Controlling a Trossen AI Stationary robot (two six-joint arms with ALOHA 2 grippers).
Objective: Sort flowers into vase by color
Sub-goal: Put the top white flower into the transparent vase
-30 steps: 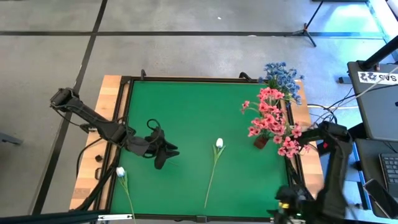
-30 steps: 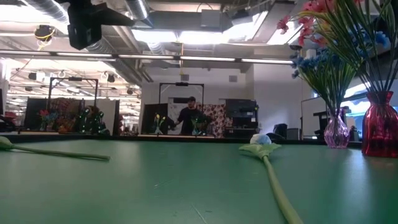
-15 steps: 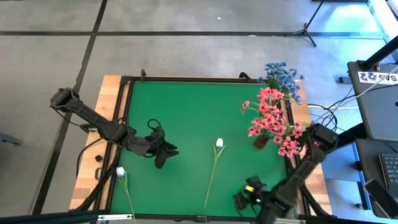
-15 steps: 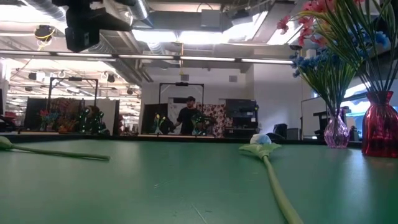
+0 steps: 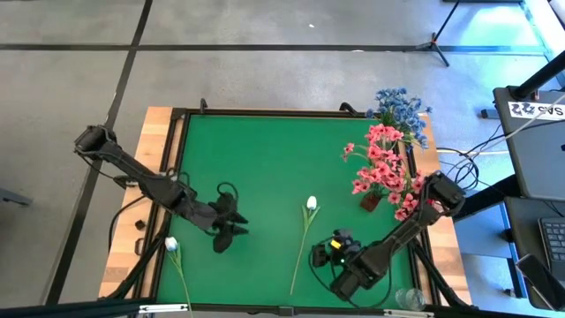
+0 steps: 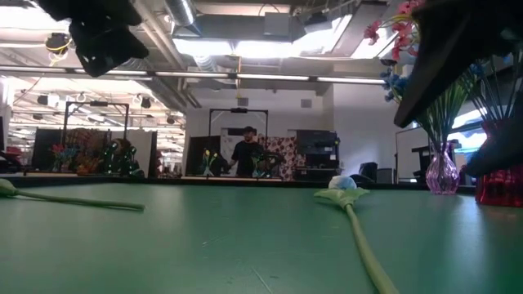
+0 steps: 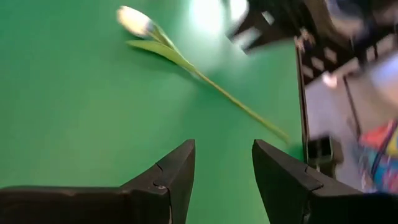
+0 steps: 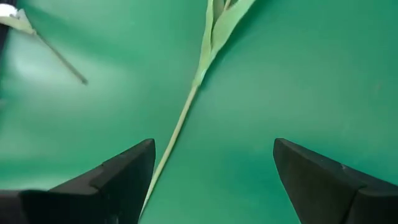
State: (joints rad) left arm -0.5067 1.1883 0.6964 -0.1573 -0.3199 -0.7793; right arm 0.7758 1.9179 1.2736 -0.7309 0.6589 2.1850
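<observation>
Right now the right gripper [image 5: 320,256] hangs with its fingers spread wide and nothing between them, over the green mat near the front edge — just beside the lower stem of the white tulip [image 5: 310,204] lying at mid-table. The left gripper [image 5: 222,237] hovers near the front-left part of the mat, its fingers parted and empty; a second white tulip [image 5: 171,245] lies by the front-left corner, its stem running off toward the front edge. At the right edge stand two vases, one holding pink flowers [image 5: 381,168] and, toward the far-right corner, one holding blue flowers [image 5: 402,109]. The tulip looks light and limp-stemmed, so a grip on the stem a little below the bud would likely carry it best — the bud itself seems soft and easy to crush, and the thin stem could slip or droop if taken near its tail. A white label on the equipment beyond the right edge bears dark writing.
</observation>
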